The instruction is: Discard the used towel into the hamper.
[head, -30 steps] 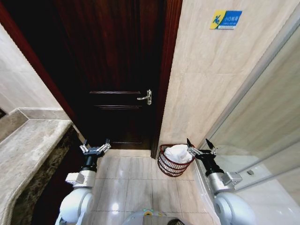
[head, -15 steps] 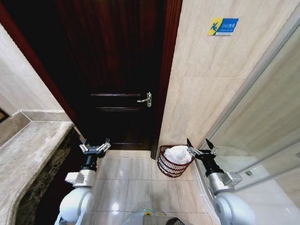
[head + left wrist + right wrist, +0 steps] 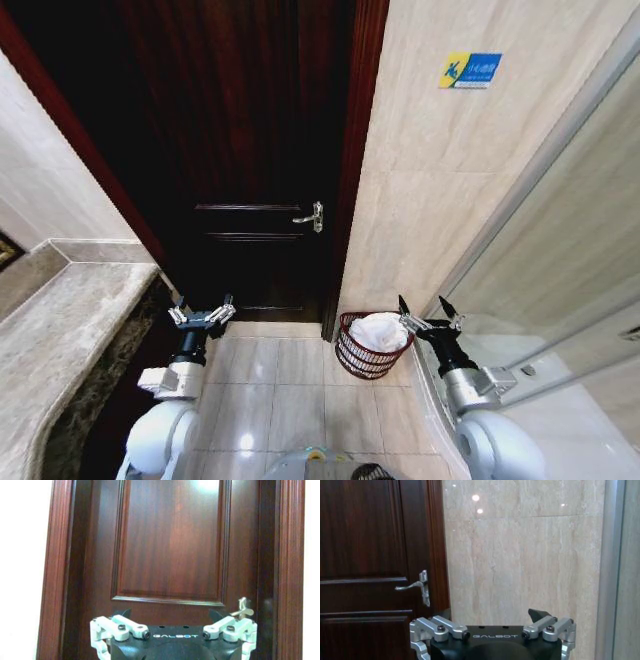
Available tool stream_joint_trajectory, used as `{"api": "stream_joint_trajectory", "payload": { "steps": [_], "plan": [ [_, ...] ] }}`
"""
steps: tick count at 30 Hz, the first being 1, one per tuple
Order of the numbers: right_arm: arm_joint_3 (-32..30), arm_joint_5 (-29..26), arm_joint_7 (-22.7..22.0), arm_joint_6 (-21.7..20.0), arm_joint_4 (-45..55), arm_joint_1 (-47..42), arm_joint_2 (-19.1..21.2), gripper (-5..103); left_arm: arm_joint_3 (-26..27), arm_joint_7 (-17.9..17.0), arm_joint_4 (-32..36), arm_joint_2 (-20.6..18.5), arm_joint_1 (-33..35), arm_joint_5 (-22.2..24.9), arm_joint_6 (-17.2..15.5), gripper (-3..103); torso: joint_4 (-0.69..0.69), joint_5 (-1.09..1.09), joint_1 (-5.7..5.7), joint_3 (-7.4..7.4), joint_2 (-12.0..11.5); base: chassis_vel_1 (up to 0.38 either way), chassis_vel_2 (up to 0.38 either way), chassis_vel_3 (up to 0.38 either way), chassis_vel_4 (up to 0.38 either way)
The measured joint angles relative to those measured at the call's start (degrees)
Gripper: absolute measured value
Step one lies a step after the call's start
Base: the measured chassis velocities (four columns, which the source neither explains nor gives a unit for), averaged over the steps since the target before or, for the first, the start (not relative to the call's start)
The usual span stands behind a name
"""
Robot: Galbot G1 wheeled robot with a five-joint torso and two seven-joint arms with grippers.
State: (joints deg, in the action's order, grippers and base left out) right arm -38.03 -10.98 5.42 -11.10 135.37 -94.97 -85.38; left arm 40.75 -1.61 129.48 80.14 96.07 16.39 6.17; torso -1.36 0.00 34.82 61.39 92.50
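The towel (image 3: 378, 329) lay in the hamper (image 3: 366, 345) on the floor by the door, right gripper (image 3: 430, 315) just beside it and left gripper (image 3: 202, 315) idle, jaws wide and empty: drop looked done, only retreat remained.

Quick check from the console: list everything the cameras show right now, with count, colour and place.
Hamper: one, dark reddish-brown wire, on the floor by the wall, right of the door.
Towel: one, white, inside the hamper.
Door: one, dark wood, straight ahead.
Handle: one, silver, on the door's right edge.
Sign: one, blue and yellow, high on the beige wall.
Counter: one, beige stone, on the left.
Floor: beige tiles.
Left claw: open, empty, before the door.
Right claw: open, empty, beside the hamper.
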Motion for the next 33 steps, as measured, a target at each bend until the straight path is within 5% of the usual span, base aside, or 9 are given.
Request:
{"api": "stream_joint_trajectory", "payload": {
  "steps": [10, 33],
  "plan": [
    [0.0, 0.0, 0.0, 0.0, 0.0, 0.0, 0.0, 100, -0.23, -0.46, -0.02, 0.02, 0.02, 0.94, 1.28, 100, 0.0, 0.0, 1.81, 2.04, 3.85, 0.0, 0.0, 0.0, 0.0],
    [0.0, 0.0, 0.0, 0.0, 0.0, 0.0, 0.0, 100, -0.46, -1.91, -0.34, 0.01, 0.33, -1.58, 0.55, 100, 0.02, 0.0, 1.47, 1.67, 3.07, 0.0, 0.0, 0.0, 0.0]
  ]
}}
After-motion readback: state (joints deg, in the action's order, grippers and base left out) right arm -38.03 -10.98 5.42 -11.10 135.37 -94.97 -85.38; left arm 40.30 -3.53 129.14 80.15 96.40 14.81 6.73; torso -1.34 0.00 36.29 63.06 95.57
